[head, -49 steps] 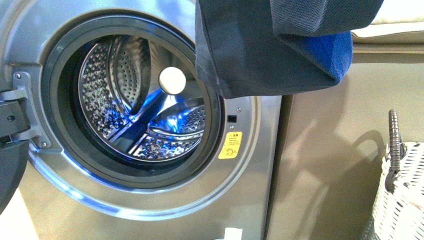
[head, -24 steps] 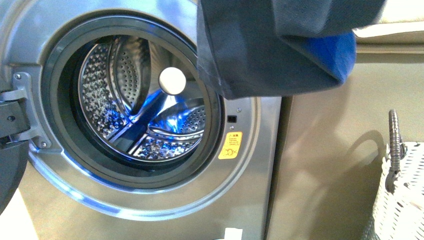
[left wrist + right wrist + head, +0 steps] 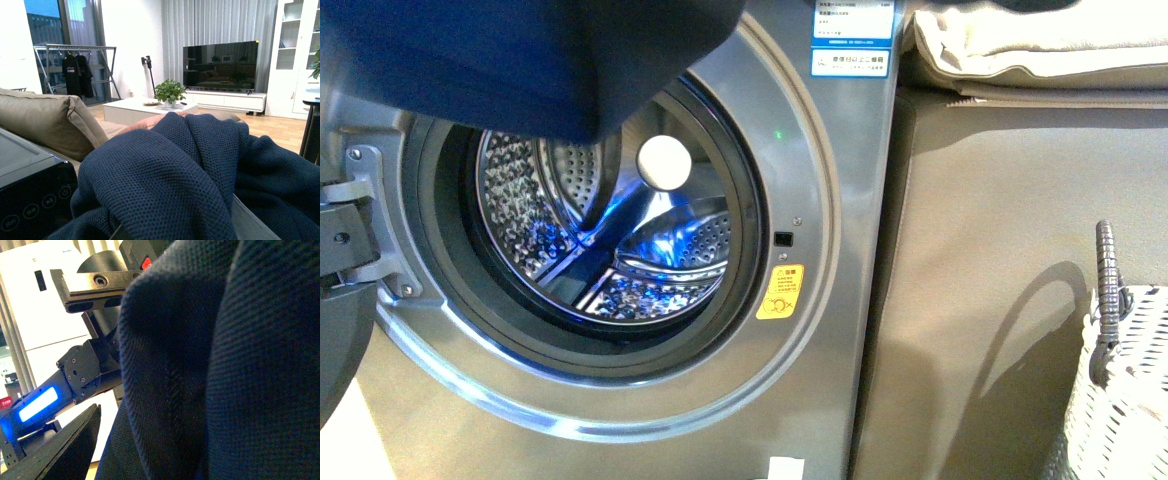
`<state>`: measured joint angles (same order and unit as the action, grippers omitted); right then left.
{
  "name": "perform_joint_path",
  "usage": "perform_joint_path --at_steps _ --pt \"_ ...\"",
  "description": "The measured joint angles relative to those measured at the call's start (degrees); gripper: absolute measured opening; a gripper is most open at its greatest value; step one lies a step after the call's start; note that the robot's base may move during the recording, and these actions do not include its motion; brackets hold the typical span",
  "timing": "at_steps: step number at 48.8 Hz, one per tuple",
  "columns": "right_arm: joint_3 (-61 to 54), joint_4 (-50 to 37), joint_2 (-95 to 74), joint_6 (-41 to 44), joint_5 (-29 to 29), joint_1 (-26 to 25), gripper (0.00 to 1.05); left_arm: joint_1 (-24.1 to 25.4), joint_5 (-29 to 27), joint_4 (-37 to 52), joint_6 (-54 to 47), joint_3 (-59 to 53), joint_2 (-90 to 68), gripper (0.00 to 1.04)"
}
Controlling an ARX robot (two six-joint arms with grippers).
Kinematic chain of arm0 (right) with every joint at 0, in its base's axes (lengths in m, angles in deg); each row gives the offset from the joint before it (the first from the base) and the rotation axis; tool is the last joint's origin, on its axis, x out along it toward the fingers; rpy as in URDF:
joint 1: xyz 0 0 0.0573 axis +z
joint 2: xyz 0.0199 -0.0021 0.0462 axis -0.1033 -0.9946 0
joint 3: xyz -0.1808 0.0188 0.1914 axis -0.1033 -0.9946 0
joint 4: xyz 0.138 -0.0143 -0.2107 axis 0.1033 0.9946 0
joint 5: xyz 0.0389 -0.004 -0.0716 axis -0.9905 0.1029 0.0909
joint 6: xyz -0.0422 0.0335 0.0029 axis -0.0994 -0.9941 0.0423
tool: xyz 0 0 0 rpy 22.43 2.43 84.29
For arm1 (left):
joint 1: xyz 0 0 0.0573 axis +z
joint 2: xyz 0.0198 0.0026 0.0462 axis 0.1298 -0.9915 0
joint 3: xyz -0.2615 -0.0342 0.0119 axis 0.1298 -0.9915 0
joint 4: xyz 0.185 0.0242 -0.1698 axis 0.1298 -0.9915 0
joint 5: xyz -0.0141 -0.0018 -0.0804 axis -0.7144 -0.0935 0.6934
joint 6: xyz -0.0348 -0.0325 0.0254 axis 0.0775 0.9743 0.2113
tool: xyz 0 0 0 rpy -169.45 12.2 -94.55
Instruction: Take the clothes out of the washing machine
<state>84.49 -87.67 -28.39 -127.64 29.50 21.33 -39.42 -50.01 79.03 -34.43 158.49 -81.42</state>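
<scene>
Clothes (image 3: 520, 60): navy knit, covering upper-left corner of washing machine (image 3: 820, 380).
Labels: blue energy label (image 3: 853, 35), orange sticker (image 3: 780, 291); we find the print unreadable.
Jaws: fabric-covered; we cannot tell.

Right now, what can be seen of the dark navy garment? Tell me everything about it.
The dark navy garment is out of the drum, hanging across the upper left of the front view and covering the top of the porthole of the washing machine. It is a soft, fine-textured knit, bunched into thick rounded folds in both wrist views. No label shows. What holds it is hidden by the fabric.
</scene>
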Motion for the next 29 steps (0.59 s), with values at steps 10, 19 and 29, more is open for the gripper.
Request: perform_joint_path --at_steps 10,19,29 --pt "-0.1 7.4 1.7 5.1 3.2 1.2 0.97 0.0 0.0 0.0 0.0 0.0 0.0 0.12" --pt "3.4 21.4 0.6 17.9 14.1 2.6 0.97 0.0 -0.3 0.0 0.0 0.0 0.0 0.12" --pt "7.3 24.2 -3.2 22.9 23.0 2.7 0.97 0.0 -0.3 0.0 0.0 0.0 0.0 0.12"
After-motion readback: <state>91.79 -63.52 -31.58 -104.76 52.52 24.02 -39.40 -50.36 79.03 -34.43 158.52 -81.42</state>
